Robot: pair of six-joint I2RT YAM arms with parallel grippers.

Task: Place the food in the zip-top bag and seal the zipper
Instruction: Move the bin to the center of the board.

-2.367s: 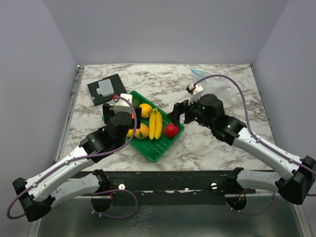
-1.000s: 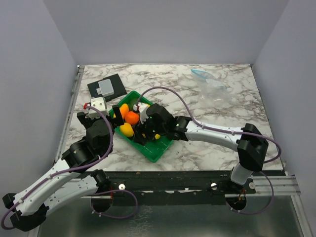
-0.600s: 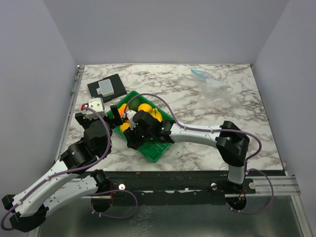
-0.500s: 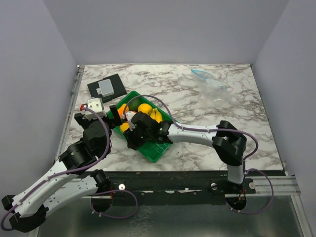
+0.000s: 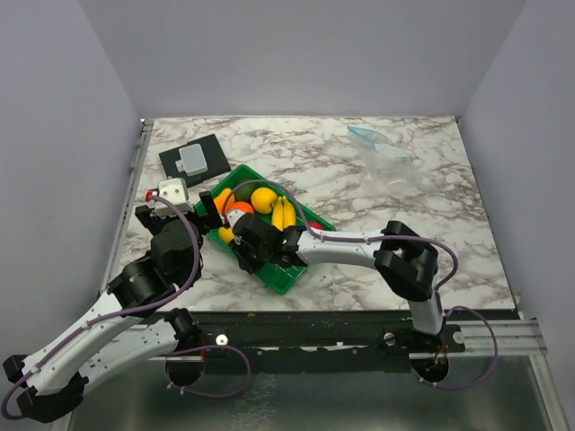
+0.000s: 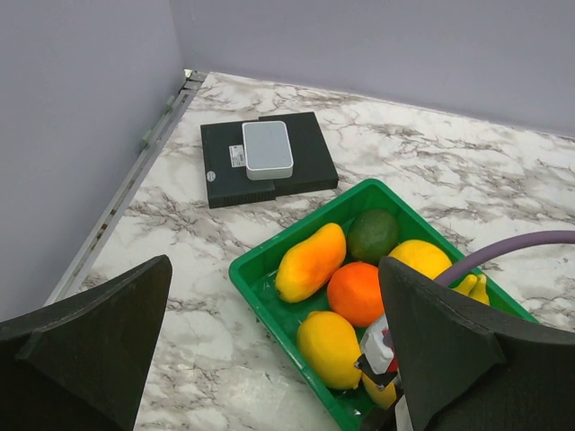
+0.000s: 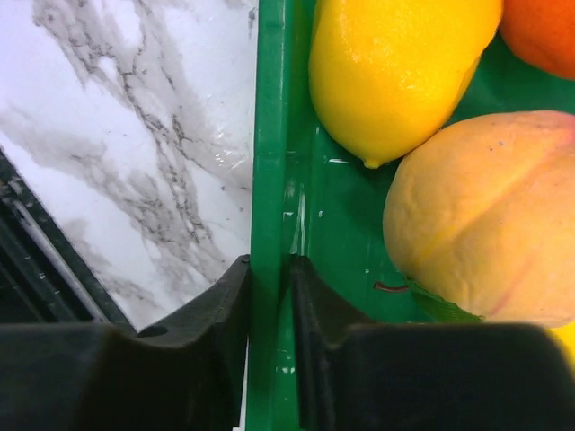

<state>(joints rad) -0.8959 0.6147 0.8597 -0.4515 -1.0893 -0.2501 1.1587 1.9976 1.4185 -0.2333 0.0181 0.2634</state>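
Observation:
The food lies in a green tray: bananas, an orange, a yellow fruit and a mango. My right gripper reaches to the tray's near-left rim. In the right wrist view its fingers clamp the rim from both sides, beside a lemon and a peach-coloured fruit. My left gripper hovers open left of the tray, with the mango and orange ahead. The clear zip-top bag with its blue zipper lies far right, apart from both grippers.
A black block with a grey device sits at the back left, also in the left wrist view. A metal rail runs along the table's left edge. The right arm's purple cable arcs over the tray.
My right gripper has slid from beside the tray's right side to the tray's near-left rim, and its jaws have closed in on that rim. The left arm has moved up and to the left.

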